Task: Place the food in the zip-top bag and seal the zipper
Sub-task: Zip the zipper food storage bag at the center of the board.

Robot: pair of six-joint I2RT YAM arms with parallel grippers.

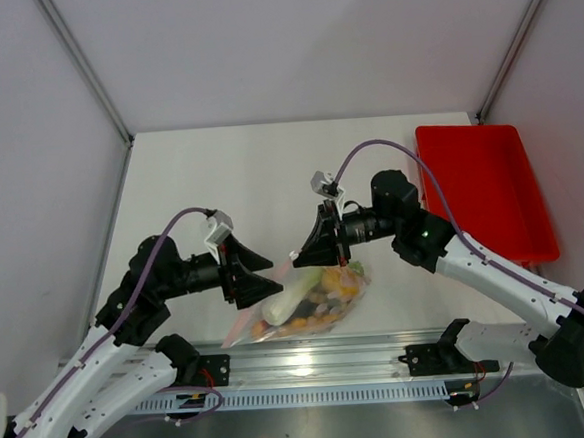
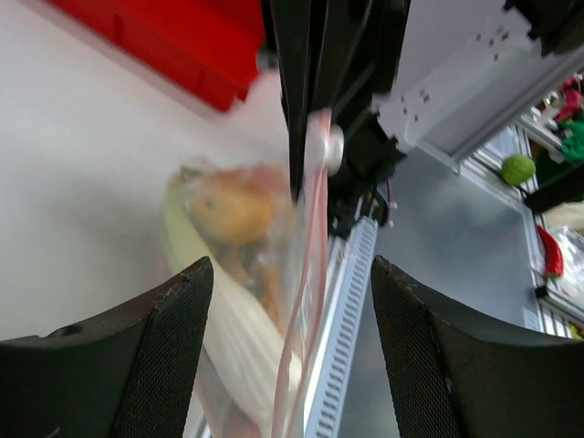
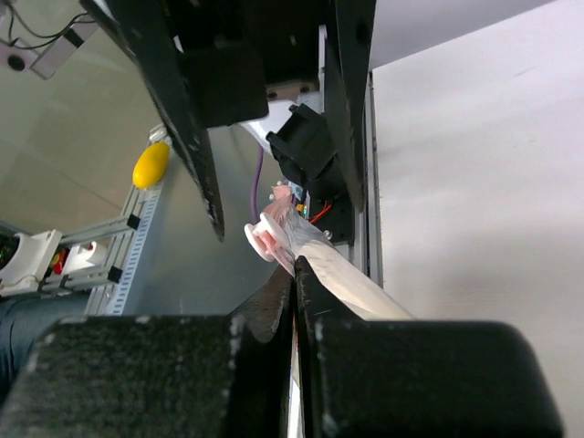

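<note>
Bag (image 1: 323,297): clear, filled with the food (image 1: 315,296), on the bench (image 1: 219,184) between the two arms, below both sets of jaws.
Right gripper (image 1: 347,262): jaws clamped flat on the bag's top edge, holding that end up.
Left gripper (image 1: 273,280): jaws wide apart and holding nothing, one either side of the bag's upper edge.
Zipper (image 2: 313,265): a pink strip running lengthwise between the open left jaws, straight on to the right jaws.
Slider (image 2: 326,148): a small pale tab beside the right jaws, on the side facing the left arm.
Long axis: the zipper lies along the line joining the two arms.
Nearer arm: the left, which probably only needs to close on the strip.
</note>
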